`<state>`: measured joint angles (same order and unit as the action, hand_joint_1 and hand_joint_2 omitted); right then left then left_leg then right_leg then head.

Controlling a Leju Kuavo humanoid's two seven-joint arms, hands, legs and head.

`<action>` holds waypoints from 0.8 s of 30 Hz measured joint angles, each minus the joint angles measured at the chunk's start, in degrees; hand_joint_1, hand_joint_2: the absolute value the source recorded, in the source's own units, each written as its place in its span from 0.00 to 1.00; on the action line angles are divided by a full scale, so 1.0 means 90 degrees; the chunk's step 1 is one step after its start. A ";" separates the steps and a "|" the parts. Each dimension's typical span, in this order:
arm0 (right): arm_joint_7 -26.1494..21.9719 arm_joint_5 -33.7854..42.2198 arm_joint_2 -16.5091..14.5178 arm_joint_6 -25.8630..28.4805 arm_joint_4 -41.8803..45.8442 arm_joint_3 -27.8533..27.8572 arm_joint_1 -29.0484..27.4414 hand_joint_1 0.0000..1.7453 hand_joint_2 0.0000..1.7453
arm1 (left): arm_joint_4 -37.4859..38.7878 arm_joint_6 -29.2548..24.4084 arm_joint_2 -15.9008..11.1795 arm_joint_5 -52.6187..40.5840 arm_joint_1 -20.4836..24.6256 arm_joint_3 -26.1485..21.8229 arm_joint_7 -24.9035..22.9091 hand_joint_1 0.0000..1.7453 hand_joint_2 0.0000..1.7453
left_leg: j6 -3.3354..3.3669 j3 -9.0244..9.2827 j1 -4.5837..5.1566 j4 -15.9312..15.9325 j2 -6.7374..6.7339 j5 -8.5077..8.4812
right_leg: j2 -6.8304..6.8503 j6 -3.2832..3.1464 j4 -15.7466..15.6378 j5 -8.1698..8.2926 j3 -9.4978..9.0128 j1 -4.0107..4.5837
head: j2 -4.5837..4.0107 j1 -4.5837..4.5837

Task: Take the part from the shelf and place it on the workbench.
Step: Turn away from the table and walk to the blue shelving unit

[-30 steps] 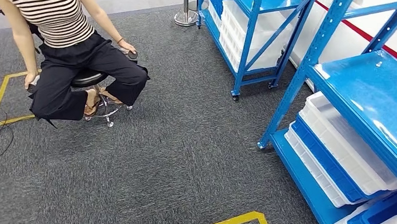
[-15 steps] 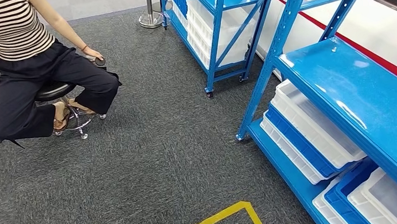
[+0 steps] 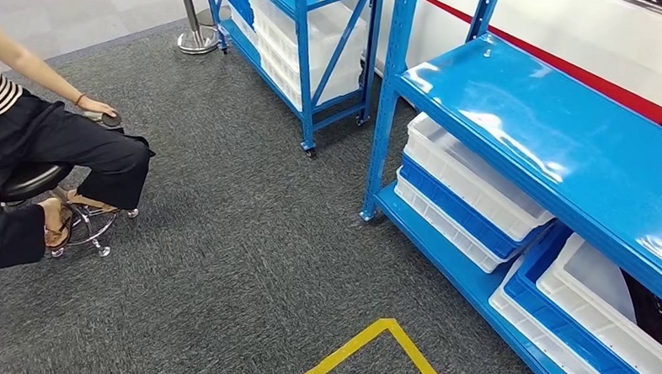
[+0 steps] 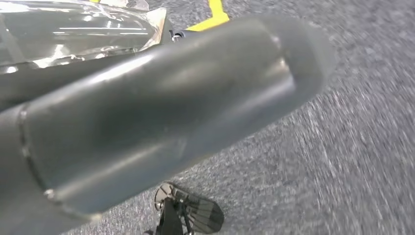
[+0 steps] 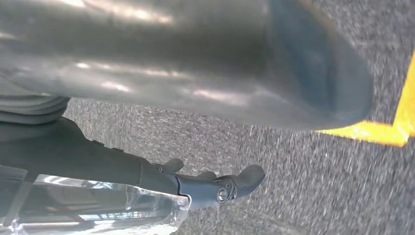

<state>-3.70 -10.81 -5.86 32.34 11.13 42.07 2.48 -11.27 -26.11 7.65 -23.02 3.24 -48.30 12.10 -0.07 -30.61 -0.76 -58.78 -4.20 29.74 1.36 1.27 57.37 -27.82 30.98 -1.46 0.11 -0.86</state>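
The thick grey thumb of the left hand (image 4: pixel 161 112) is seen above grey carpet (image 4: pixel 342 161) crossed by yellow floor tape (image 4: pixel 215 14).

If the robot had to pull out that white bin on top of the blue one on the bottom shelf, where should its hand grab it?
Probably the long rim of the white bin that faces the carpet aisle, reaching in from the aisle below the blue shelf board. That lip juts out over the blue bin, while the board covers its far side, so a grab from above looks blocked.

Open carpet (image 3: pixel 249 259) lies before me; the blue shelf (image 3: pixel 557 138) blocks my right, a seated person (image 3: pixel 34 157) my left.
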 joint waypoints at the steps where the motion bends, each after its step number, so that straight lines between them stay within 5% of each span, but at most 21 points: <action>1: -0.0003 -0.0004 0.0003 -0.0001 0.0002 0.0001 0.0004 0.00 0.00 | 0.0001 0.0000 0.0001 0.0002 -0.0005 0.0001 0.0001 0.00 0.00 | -0.0028 -0.0113 -0.0016 -0.0275 0.0179 0.0191 | -0.0062 -0.0032 -0.0004 0.0018 -0.0010 -0.0008 | 0.0000 -0.0008; 3: -0.0010 -0.0017 0.0004 -0.0010 0.0004 0.0001 0.0012 0.00 0.00 | 0.0002 -0.0001 0.0004 0.0012 -0.0026 0.0000 0.0003 0.00 0.00 | -0.0032 -0.0498 -0.0018 -0.1128 0.0408 0.0624 | -0.0197 -0.0068 0.0000 0.0037 0.0003 0.0022 | 0.0000 -0.0023; 5: -0.0012 -0.0033 0.0002 -0.0029 0.0003 0.0001 0.0003 0.00 0.00 | 0.0002 -0.0004 0.0000 0.0032 -0.0040 -0.0002 0.0004 0.00 0.00 | 0.0001 -0.0772 -0.0015 -0.1644 0.0456 0.0717 | -0.0354 -0.0076 0.0003 0.0042 0.0002 0.0058 | 0.0000 -0.0025; 6: -0.0012 -0.0039 0.0004 -0.0037 0.0002 0.0001 -0.0004 0.00 0.00 | 0.0002 -0.0005 -0.0001 0.0043 -0.0041 -0.0004 0.0005 0.00 0.00 | 0.0033 -0.0745 -0.0013 -0.1541 0.0473 0.0569 | -0.0432 -0.0076 0.0003 0.0042 -0.0006 0.0072 | 0.0000 -0.0025; 9: -0.0012 -0.0044 -0.0001 -0.0055 0.0003 0.0001 0.0001 0.00 0.00 | 0.0002 -0.0004 -0.0008 0.0065 -0.0040 -0.0007 0.0022 0.00 0.00 | 0.0163 -0.0207 0.0002 -0.0324 0.0783 -0.0086 | -0.0663 -0.0067 0.0006 0.0047 -0.0025 0.0096 | 0.0000 -0.0018; 11: -0.0012 -0.0045 -0.0008 -0.0059 0.0003 0.0001 0.0011 0.00 0.00 | 0.0001 -0.0002 -0.0016 0.0074 -0.0038 -0.0009 0.0039 0.00 0.00 | 0.0202 -0.0023 0.0027 0.0089 0.0927 -0.0195 | -0.0786 -0.0033 0.0010 0.0065 0.0012 0.0094 | 0.0000 -0.0017; 13: -0.0012 -0.0047 -0.0007 -0.0060 0.0002 0.0001 -0.0003 0.00 0.00 | 0.0000 0.0002 -0.0014 0.0084 -0.0033 -0.0010 0.0053 0.00 0.00 | 0.0227 -0.0015 0.0050 0.0140 0.0811 -0.0218 | -0.0867 0.0025 0.0002 0.0093 0.0078 0.0076 | 0.0000 -0.0019; 16: -0.0011 -0.0050 0.0001 -0.0060 0.0002 0.0000 -0.0015 0.00 0.00 | -0.0001 0.0016 -0.0006 0.0091 -0.0028 -0.0014 0.0069 0.00 0.00 | 0.0317 0.0013 0.0029 0.0283 0.0591 -0.0312 | -0.0486 0.0047 0.0379 -0.0131 0.0311 0.0085 | 0.0000 0.0015; 18: -0.0011 -0.0049 0.0001 -0.0061 0.0002 -0.0001 0.0007 0.00 0.00 | -0.0001 0.0022 -0.0007 0.0092 -0.0041 -0.0029 0.0087 0.00 0.00 | 0.0341 -0.0003 0.0038 0.0299 0.0419 -0.0325 | -0.0259 0.0030 0.1195 -0.0531 0.0712 0.0076 | 0.0000 0.0039; 20: -0.0011 -0.0047 0.0002 -0.0062 0.0002 -0.0001 0.0003 0.00 0.00 | -0.0001 0.0032 -0.0007 0.0092 -0.0050 -0.0046 0.0110 0.00 0.00 | 0.0341 -0.0021 0.0043 0.0296 0.0240 -0.0324 | -0.0222 0.0092 0.1808 -0.0740 0.0984 0.0054 | 0.0000 0.0044; 22: -0.0011 -0.0044 0.0007 -0.0062 0.0002 0.0000 -0.0019 0.00 0.00 | 0.0000 0.0044 -0.0002 0.0092 -0.0046 -0.0053 0.0123 0.00 0.00 | 0.0330 -0.0015 0.0038 0.0291 0.0087 -0.0317 | -0.0150 0.0224 0.1419 -0.0548 0.0737 0.0030 | 0.0000 0.0049; 24: -0.0011 -0.0042 0.0008 -0.0062 0.0003 0.0001 -0.0012 0.00 0.00 | 0.0000 0.0058 0.0001 0.0090 -0.0042 -0.0058 0.0130 0.00 0.00 | 0.0288 0.0004 0.0056 0.0270 -0.0045 -0.0290 | 0.0112 0.0299 0.0462 -0.0217 0.0204 0.0023 | 0.0000 0.0056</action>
<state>-3.80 -11.19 -5.79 31.78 11.15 42.07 2.37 -11.27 -25.59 7.66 -22.21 2.86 -48.82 13.27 2.52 -30.58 -0.26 -56.35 -4.61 27.13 2.37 3.96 61.52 -29.78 32.81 -1.25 0.11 -0.36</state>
